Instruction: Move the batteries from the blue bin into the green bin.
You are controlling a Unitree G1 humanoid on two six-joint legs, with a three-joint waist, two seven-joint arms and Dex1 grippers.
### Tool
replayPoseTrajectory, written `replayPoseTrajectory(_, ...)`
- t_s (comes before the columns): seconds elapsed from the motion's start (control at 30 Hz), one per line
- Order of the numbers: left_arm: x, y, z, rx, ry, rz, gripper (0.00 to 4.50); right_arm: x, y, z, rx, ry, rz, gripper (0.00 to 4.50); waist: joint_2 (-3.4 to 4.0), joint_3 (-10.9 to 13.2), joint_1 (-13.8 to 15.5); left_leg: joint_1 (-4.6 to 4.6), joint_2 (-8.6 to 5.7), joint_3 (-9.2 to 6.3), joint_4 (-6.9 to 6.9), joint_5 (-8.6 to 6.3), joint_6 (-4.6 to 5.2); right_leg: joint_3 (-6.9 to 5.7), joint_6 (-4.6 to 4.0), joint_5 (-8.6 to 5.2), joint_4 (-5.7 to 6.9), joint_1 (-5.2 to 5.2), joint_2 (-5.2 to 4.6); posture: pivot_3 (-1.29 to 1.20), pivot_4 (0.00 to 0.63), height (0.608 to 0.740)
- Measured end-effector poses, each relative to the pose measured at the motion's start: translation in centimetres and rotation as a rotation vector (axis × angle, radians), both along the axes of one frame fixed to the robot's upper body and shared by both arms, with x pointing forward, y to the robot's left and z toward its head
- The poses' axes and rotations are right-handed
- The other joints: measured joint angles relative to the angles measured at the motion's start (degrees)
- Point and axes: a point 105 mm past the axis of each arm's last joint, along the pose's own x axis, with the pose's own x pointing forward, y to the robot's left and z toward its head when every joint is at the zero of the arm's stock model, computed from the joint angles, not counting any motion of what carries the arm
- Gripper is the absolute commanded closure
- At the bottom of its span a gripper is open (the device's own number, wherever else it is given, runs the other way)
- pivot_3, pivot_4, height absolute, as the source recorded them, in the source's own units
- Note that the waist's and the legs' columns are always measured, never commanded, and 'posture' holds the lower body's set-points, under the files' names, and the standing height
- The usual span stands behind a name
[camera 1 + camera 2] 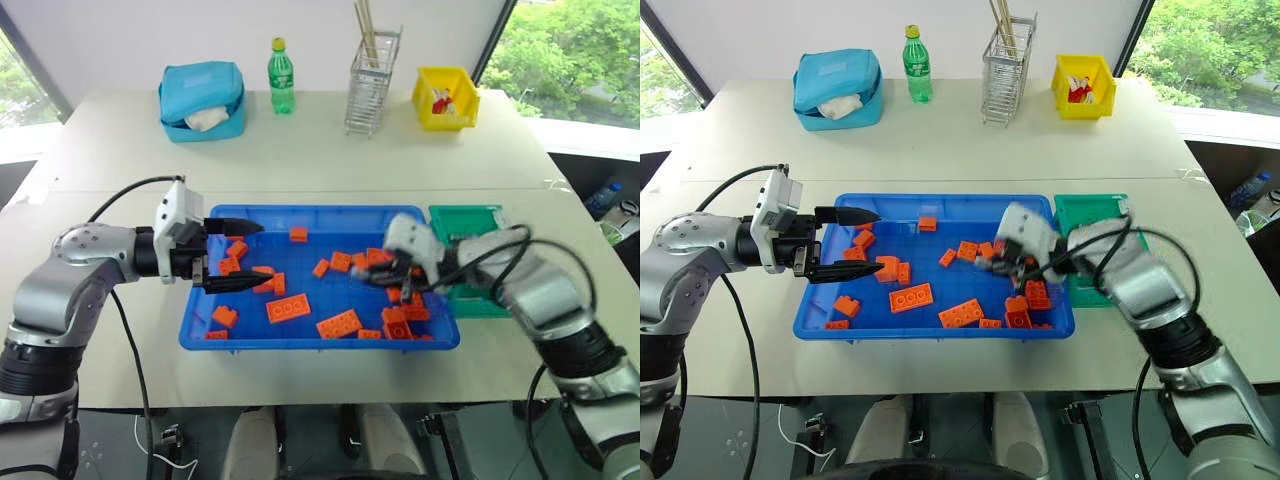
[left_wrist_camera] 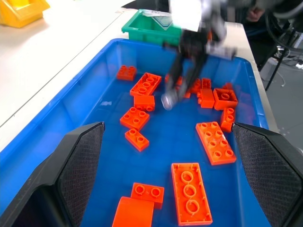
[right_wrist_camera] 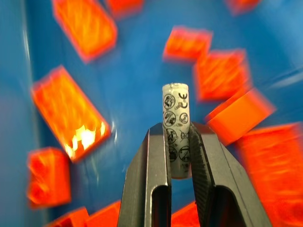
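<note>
Between the 2 black fingers of the right gripper (image 3: pixel 179 142) sits 1 battery (image 3: pixel 175 120), a slim silvery-white cylinder printed with small symbols, pinched on both sides so that its rounded end sticks out past the fingertips. That gripper hangs over the right half of the blue bin (image 1: pixel 205 335), tilted downward, with the battery raised off the gridded floor. Below and around it lie the orange bricks (image 1: pixel 288 308), scattered loose across the tray: a tight cluster directly under the gripper and toward the tray's near right corner, more spread toward the middle and the far wall. Just beside the right gripper, on its outer side, stands the green bin (image 1: pixel 452 217), touching or nearly touching the blue bin's right wall. Across the tray from the right gripper, the left gripper (image 1: pixel 232 255) hovers over the left edge, pointing level toward the right one with its 2 fingers spread wide and nothing between them; a few bricks lie beneath it. Well beyond both grippers, along the far side of the table (image 1: pixel 320 160), stand a light-blue pouch (image 1: pixel 202 98), a green bottle (image 1: pixel 281 77), a wire holder (image 1: pixel 371 85) and a yellow bin (image 1: pixel 446 97).
</note>
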Motion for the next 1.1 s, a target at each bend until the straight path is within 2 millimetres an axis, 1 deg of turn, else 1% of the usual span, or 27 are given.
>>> replayPoseTrajectory(0.07,0.0,0.0,-0.1,0.000,0.002,0.001,0.00,0.6,-2.2,3.4,0.037,-0.064,-0.091,4.45,0.00,0.00,0.23,0.00,0.00,-0.01,-0.02,0.00,0.00,-0.01,-0.01,-0.01,-0.02,0.01,-0.02,0.00,0.150,0.736)
replayPoseTrajectory(0.1,0.0,0.1,-0.1,-0.001,0.004,0.001,0.00,0.7,-3.7,5.0,0.048,-0.093,-0.146,4.45,0.00,0.00,0.41,-0.01,0.00,-0.02,-0.03,0.00,0.00,-0.03,-0.02,-0.01,-0.05,0.02,-0.02,0.00,0.150,0.736)
replayPoseTrajectory(0.13,0.0,0.1,-0.2,-0.002,0.007,0.002,0.00,0.8,-5.4,6.1,0.052,-0.112,-0.207,4.45,0.00,0.00,0.61,-0.01,0.00,0.00,-0.04,-0.01,0.00,-0.03,-0.02,-0.02,-0.08,0.02,-0.03,0.00,0.150,0.736)
replayPoseTrajectory(0.2,0.1,0.3,-0.3,-0.004,0.014,0.006,0.00,0.6,-8.2,7.1,0.046,-0.126,-0.307,4.45,0.00,0.00,0.82,-0.02,-0.01,0.01,-0.05,-0.01,0.01,-0.02,-0.02,-0.02,-0.11,0.01,-0.03,0.00,0.150,0.736)
replayPoseTrajectory(0.23,0.2,0.4,-0.4,-0.006,0.018,0.008,0.00,0.3,-9.7,7.0,0.032,-0.119,-0.356,4.45,-0.01,0.00,0.98,-0.02,-0.01,0.01,-0.06,-0.01,0.01,-0.02,-0.02,-0.02,-0.12,0.01,-0.03,0.00,0.150,0.736)
replayPoseTrajectory(0.27,0.2,0.5,-0.4,-0.008,0.022,0.010,0.00,-0.1,-11.2,6.4,0.016,-0.097,-0.405,4.45,-0.01,-0.01,1.07,-0.02,-0.01,0.01,-0.07,-0.01,0.01,-0.02,-0.02,-0.02,-0.12,0.02,-0.03,0.00,0.150,0.736)
replayPoseTrajectory(0.3,0.3,0.6,-0.5,-0.009,0.024,0.012,0.00,-0.4,-12.0,5.7,0.012,-0.072,-0.434,4.45,-0.01,-0.01,1.07,-0.02,-0.01,0.02,-0.07,-0.01,0.01,-0.02,-0.02,-0.02,-0.12,0.00,-0.03,0.00,0.150,0.736)
replayPoseTrajectory(0.37,0.4,0.8,-0.5,-0.010,0.023,0.014,0.00,-0.9,-13.0,4.1,0.000,-0.024,-0.463,4.45,-0.01,-0.01,0.94,0.00,0.00,0.01,-0.06,-0.01,0.01,-0.01,-0.01,-0.01,-0.10,0.01,-0.01,0.00,0.150,0.736)
replayPoseTrajectory(0.43,0.6,1.1,-0.6,-0.011,0.031,0.027,0.00,-1.4,-13.7,2.1,-0.024,0.018,-0.484,3.38,0.00,-0.01,0.64,0.02,-0.01,0.02,-0.06,-0.01,0.02,0.02,-0.01,-0.01,-0.07,0.01,-0.01,0.00,0.150,0.736)
replayPoseTrajectory(0.47,0.7,1.3,-0.7,-0.009,0.034,0.034,0.00,-1.5,-13.9,1.6,-0.029,0.022,-0.491,3.00,0.00,-0.01,0.46,0.02,-0.01,0.02,-0.05,-0.01,0.01,0.02,-0.01,-0.01,-0.05,0.00,-0.01,0.00,0.150,0.736)
replayPoseTrajectory(0.53,1.0,1.8,-0.6,-0.004,0.038,0.052,0.00,-1.4,-14.0,1.0,-0.030,0.004,-0.499,2.01,0.00,-0.01,0.02,0.02,-0.01,0.00,-0.04,-0.01,0.01,0.02,-0.01,-0.01,-0.04,0.01,0.00,0.00,0.150,0.736)
replayPoseTrajectory(0.6,1.4,2.3,0.0,-0.002,0.022,0.068,0.00,-1.3,-14.2,0.6,-0.032,-0.018,-0.491,0.99,0.00,-0.01,-0.11,0.02,-0.01,0.00,-0.04,-0.01,0.01,0.02,0.00,-0.01,-0.04,0.01,0.01,0.00,0.150,0.736)
replayPoseTrajectory(0.63,1.5,2.6,0.3,-0.003,0.014,0.075,0.00,-1.3,-14.4,0.5,-0.030,-0.029,-0.485,0.42,0.00,-0.01,-0.13,0.02,-0.01,0.00,-0.05,-0.01,0.02,0.02,0.01,-0.01,-0.04,0.01,0.01,0.00,0.150,0.736)
replayPoseTrajectory(0.67,1.6,3.0,0.5,0.000,0.008,0.087,0.00,-1.2,-14.7,0.6,-0.023,-0.043,-0.483,0.04,0.00,-0.01,-0.13,0.02,-0.01,0.01,-0.06,-0.01,0.02,0.02,0.01,-0.01,-0.04,0.00,0.01,0.00,0.150,0.736)
replayPoseTrajectory(0.77,1.5,4.0,0.6,0.027,0.013,0.098,0.00,-1.6,-16.1,1.3,-0.024,-0.078,-0.444,0.04,0.01,0.00,-0.07,0.02,-0.01,0.02,-0.07,-0.01,0.02,0.02,0.03,0.00,-0.06,0.00,0.01,0.00,0.150,0.736)
replayPoseTrajectory(0.83,1.2,5.7,1.0,0.059,0.022,0.120,0.00,-2.7,-17.4,2.0,-0.064,-0.085,-0.384,0.04,0.02,0.02,0.01,0.01,-0.01,0.02,-0.09,-0.01,0.02,0.01,0.03,-0.01,-0.06,-0.02,0.01,0.00,0.150,0.736)
replayPoseTrajectory(0.93,0.7,8.7,2.2,0.101,0.024,0.169,0.00,-4.2,-19.2,3.4,-0.088,-0.086,-0.311,0.04,0.02,0.02,-0.08,0.07,0.00,0.04,-0.10,-0.01,0.02,0.01,0.01,-0.03,-0.07,0.01,0.00,0.00,0.150,0.736)
replayPoseTrajectory(1.03,0.1,10.6,3.2,0.130,0.036,0.192,0.00,-5.2,-21.0,4.2,-0.099,-0.074,-0.285,0.04,0.03,0.02,-0.18,0.11,0.01,0.08,-0.09,-0.01,0.01,0.01,-0.03,-0.05,-0.08,0.03,-0.03,0.00,0.150,0.736)
replayPoseTrajectory(1.1,0.1,11.6,3.5,0.127,0.048,0.215,0.00,-5.7,-22.1,4.2,-0.102,-0.050,-0.289,0.04,0.04,0.02,-0.20,0.13,0.01,0.09,-0.09,-0.01,0.01,0.01,-0.04,-0.06,-0.08,0.04,-0.04,0.00,0.150,0.736)
